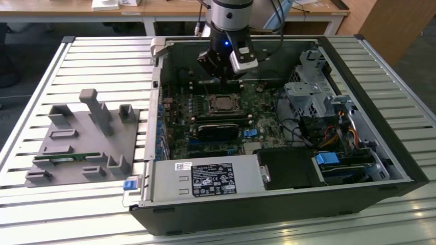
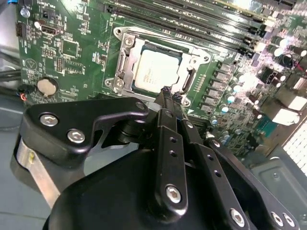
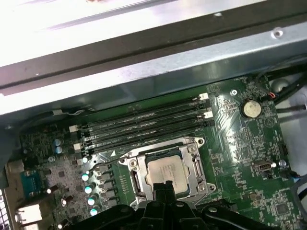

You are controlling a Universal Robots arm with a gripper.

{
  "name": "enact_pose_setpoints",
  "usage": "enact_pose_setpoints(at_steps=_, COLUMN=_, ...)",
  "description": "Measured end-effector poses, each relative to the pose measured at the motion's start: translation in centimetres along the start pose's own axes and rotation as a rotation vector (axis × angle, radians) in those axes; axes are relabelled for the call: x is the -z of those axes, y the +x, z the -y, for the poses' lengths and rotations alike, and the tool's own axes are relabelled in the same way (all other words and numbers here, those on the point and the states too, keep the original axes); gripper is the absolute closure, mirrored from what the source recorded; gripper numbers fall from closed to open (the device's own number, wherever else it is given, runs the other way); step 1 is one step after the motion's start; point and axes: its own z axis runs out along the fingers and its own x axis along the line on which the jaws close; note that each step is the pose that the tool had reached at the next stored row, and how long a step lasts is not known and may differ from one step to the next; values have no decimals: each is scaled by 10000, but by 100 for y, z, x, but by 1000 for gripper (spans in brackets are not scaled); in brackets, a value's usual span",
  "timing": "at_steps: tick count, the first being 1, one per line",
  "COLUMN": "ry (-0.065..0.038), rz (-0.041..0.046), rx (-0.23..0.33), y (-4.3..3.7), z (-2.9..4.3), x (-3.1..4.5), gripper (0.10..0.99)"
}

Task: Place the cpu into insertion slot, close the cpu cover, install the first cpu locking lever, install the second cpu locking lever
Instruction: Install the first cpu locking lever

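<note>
The cpu (image 2: 156, 67) lies flat in its socket on the green motherboard (image 1: 262, 120), its silver-beige top showing in both wrist views (image 3: 168, 172). The silvery cpu cover (image 2: 125, 55) lies down around it, framing the chip (image 3: 192, 151). My gripper (image 2: 170, 93) hangs just above the socket's edge, fingers together with nothing between them. In the exterior view the gripper (image 1: 221, 76) is inside the open computer case, a little behind the cpu (image 1: 221, 103). In the first wrist view the black fingertips (image 3: 165, 184) overlap the chip's near edge.
Black memory slots (image 3: 144, 124) run beside the socket, and a coin battery (image 3: 250, 108) sits nearby. The case wall (image 3: 144, 72) is close behind. A power supply (image 1: 208, 178) and drive cage (image 1: 310, 92) crowd the case. A grey fixture tray (image 1: 85, 138) lies at the exterior view's left.
</note>
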Motion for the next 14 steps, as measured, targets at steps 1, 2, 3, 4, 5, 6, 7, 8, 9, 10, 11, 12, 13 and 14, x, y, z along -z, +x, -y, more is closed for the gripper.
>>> enact_pose_setpoints(at_steps=1, ry=-2, rz=3, rx=53, y=0, z=2, x=0, gripper=980)
enact_pose_setpoints(at_steps=2, ry=0, rz=3, rx=93, y=0, z=2, x=0, gripper=980)
enact_pose_setpoints(at_steps=3, ry=2, rz=3, rx=134, y=0, z=2, x=0, gripper=980)
enact_pose_setpoints(at_steps=4, ry=3, rz=2, rx=166, y=-1, z=7, x=1, gripper=980)
enact_pose_setpoints(at_steps=5, ry=-5, rz=1, rx=205, y=-1, z=11, x=0, gripper=980)
enact_pose_setpoints(at_steps=6, ry=-17, rz=-3, rx=256, y=0, z=14, x=0, gripper=980)
enact_pose_setpoints(at_steps=7, ry=-25, rz=-4, rx=294, y=7, z=19, x=-1, gripper=980)
enact_pose_setpoints(at_steps=8, ry=-28, rz=-5, rx=350, y=10, z=20, x=-2, gripper=980)
enact_pose_setpoints(at_steps=9, ry=-27, rz=-8, rx=408, y=14, z=21, x=-3, gripper=980)
enact_pose_setpoints(at_steps=10, ry=-28, rz=-10, rx=460, y=27, z=25, x=-5, gripper=980)
enact_pose_setpoints(at_steps=11, ry=-28, rz=-11, rx=497, y=43, z=29, x=-7, gripper=980)
enact_pose_setpoints(at_steps=12, ry=-27, rz=-12, rx=514, y=65, z=35, x=-7, gripper=980)
enact_pose_setpoints(at_steps=13, ry=-26, rz=-13, rx=519, y=90, z=42, x=-7, gripper=980)
enact_pose_setpoints(at_steps=14, ry=-27, rz=-12, rx=520, y=110, z=47, x=-7, gripper=980)
